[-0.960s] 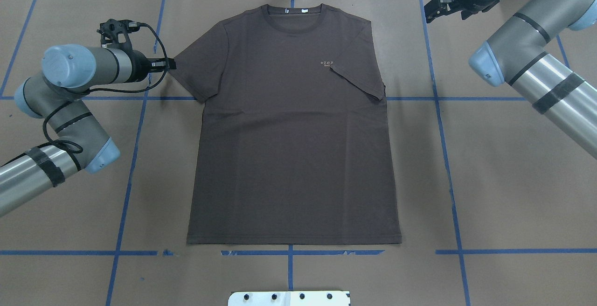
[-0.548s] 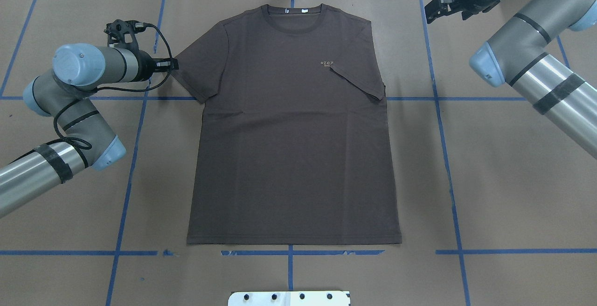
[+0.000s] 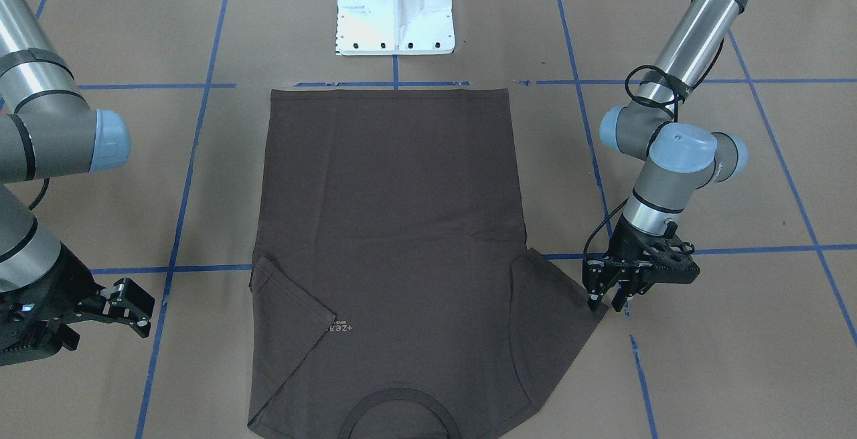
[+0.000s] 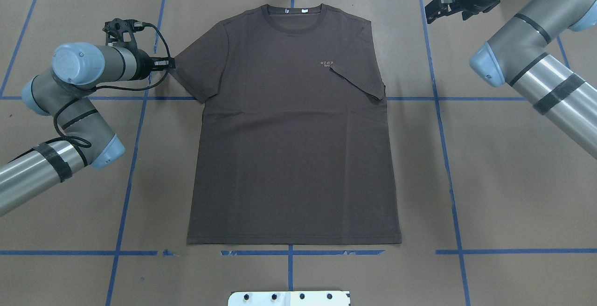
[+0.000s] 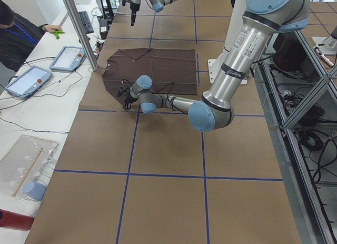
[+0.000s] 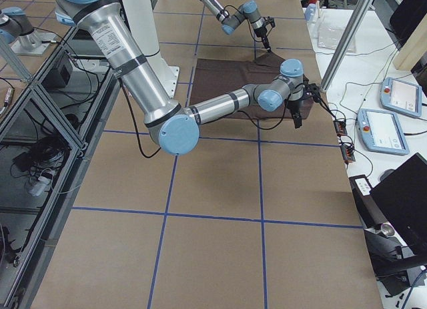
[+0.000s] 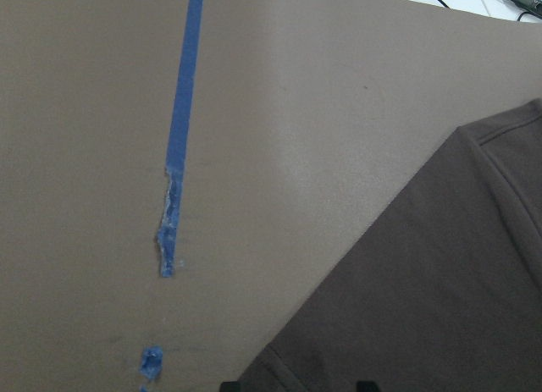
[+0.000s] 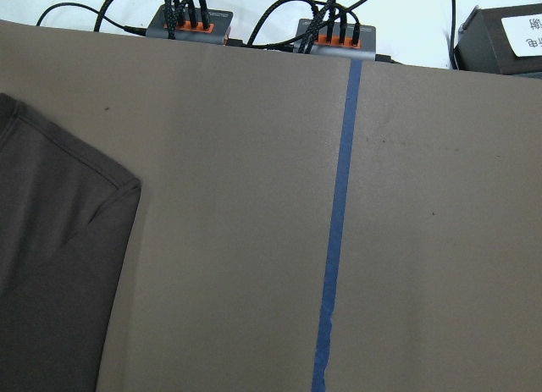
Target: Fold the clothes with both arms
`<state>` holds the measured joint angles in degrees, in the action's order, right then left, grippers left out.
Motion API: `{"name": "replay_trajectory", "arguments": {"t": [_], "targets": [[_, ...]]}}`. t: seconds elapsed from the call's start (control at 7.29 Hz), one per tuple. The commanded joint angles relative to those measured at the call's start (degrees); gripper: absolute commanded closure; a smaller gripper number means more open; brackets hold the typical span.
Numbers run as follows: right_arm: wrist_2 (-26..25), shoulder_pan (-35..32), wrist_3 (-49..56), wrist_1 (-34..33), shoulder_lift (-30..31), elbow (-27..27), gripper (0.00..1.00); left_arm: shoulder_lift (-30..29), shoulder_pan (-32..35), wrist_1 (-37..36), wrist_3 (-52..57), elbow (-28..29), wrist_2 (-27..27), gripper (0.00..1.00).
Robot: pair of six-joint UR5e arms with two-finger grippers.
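Note:
The dark brown T-shirt [image 4: 289, 147] lies flat on the brown table, collar at the far edge. Its sleeve on my right side is folded in over the chest [image 4: 359, 82], and the other sleeve [image 3: 556, 305] is spread out. My left gripper [image 4: 171, 63] is low at that spread sleeve's outer corner, open, with one fingertip [image 3: 593, 302] on the corner. The left wrist view shows the sleeve [image 7: 440, 307] filling its lower right. My right gripper [image 4: 430, 10] hangs open beyond the shirt's far right shoulder, holding nothing. The shoulder edge [image 8: 51, 265] shows in the right wrist view.
Blue tape lines [image 4: 443, 147] grid the table. The white pedestal base [image 3: 395, 11] stands at the near edge behind the hem. Power strips with cables [image 8: 190, 24] lie along the far edge. A person [image 5: 21, 30] sits at a side table with tablets [image 5: 66, 57].
My left arm's elbow has shifted a little toward the shirt while its gripper stayed at the sleeve corner. The right gripper has not moved. The shirt has not moved.

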<state>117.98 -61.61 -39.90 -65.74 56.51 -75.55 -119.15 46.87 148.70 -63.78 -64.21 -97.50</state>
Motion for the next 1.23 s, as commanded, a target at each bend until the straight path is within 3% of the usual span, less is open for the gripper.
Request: {"name": "replay_trajectory", "arguments": {"t": [0.0, 0.41, 0.69, 1.1], "targets": [[-0.1, 0.0, 0.0, 0.0, 0.2, 0.1, 0.00, -0.2, 0.0, 0.0, 0.1, 0.2, 0.1, 0.47], [-0.1, 0.0, 0.0, 0.0, 0.4, 0.1, 0.00, -0.3, 0.0, 0.0, 0.0, 0.2, 0.1, 0.52], [-0.1, 0.0, 0.0, 0.0, 0.4, 0.1, 0.00, -0.4, 0.0, 0.0, 0.0, 0.3, 0.2, 0.62], [-0.1, 0.0, 0.0, 0.0, 0.4, 0.1, 0.00, -0.3, -0.1, 0.0, 0.1, 0.3, 0.2, 0.62]]}}
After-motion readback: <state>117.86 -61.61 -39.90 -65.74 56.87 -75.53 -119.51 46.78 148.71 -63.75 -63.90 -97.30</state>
